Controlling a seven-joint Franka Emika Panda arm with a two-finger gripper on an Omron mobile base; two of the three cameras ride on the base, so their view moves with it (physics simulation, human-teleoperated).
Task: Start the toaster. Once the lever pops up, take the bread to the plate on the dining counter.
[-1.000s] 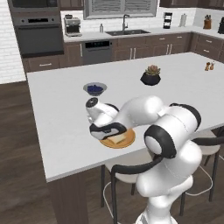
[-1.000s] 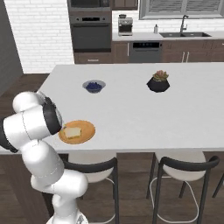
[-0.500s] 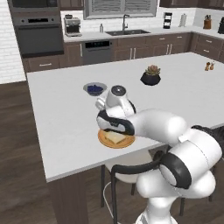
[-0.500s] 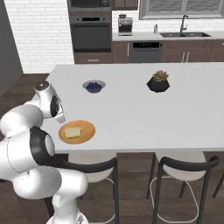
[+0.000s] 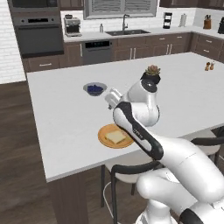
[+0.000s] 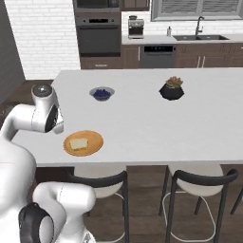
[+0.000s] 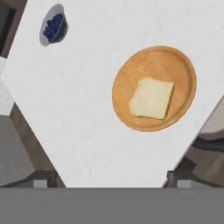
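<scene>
Sitting beyond the plate [image 6: 83, 142]: berry bowl [image 6: 102, 93]

Illumination is bright, even and diffuse in all three views, with no identifiable source. The white worktop [image 5: 65, 118] shows no glare. Shadows are soft and faint: a slight one rings the plate [image 7: 127, 111] under the bread [image 7: 151, 99]. Rendering is low-resolution, edges slightly soft and pixelated. No edge distortion noted.

No text, label, brand, number or sign can be read anywhere in these pictures. The oven [image 6: 98, 33] front behind the worktop [image 6: 199, 123] bears no legible marking.
</scene>
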